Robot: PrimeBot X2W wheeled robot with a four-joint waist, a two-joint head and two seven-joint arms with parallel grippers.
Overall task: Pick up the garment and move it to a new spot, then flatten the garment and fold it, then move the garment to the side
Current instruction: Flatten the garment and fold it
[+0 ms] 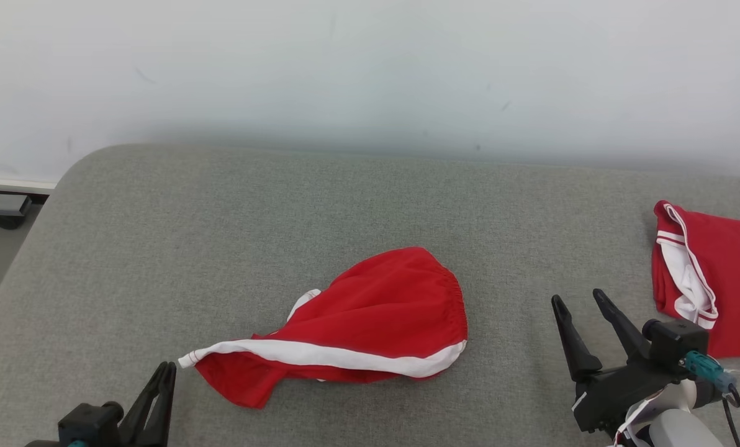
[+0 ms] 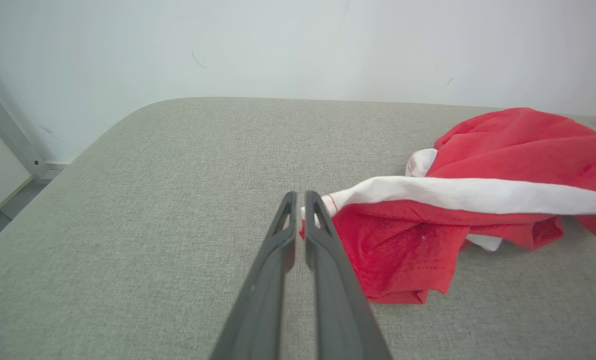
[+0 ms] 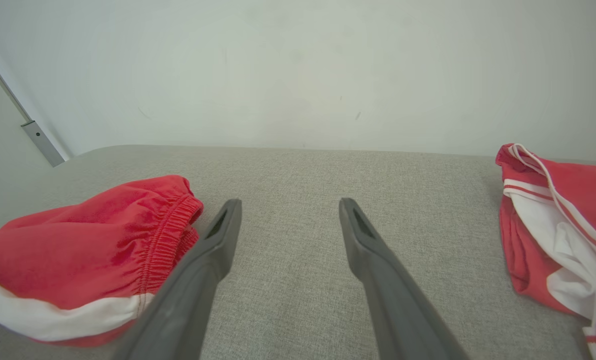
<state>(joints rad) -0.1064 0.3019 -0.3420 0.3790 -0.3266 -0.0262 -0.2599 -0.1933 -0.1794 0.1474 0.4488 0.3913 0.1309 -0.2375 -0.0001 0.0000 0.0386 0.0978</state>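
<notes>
Crumpled red shorts (image 1: 370,316) with a white stripe lie mid-frame on a grey padded table (image 1: 221,236). Lower left, the left gripper (image 1: 166,369) is pinched nearly closed at the stripe's corner, hold uncertain; lower right, the right gripper (image 1: 576,297) gapes empty. A corner-only bite could slip on lifting.

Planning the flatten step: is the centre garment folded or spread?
Neither; the centre garment lies crumpled, white band twisted across bunched red cloth.

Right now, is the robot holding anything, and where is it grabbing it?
The left gripper seems to pinch the red garment by its white-striped corner; not certain. The right gripper is open, empty.
</notes>
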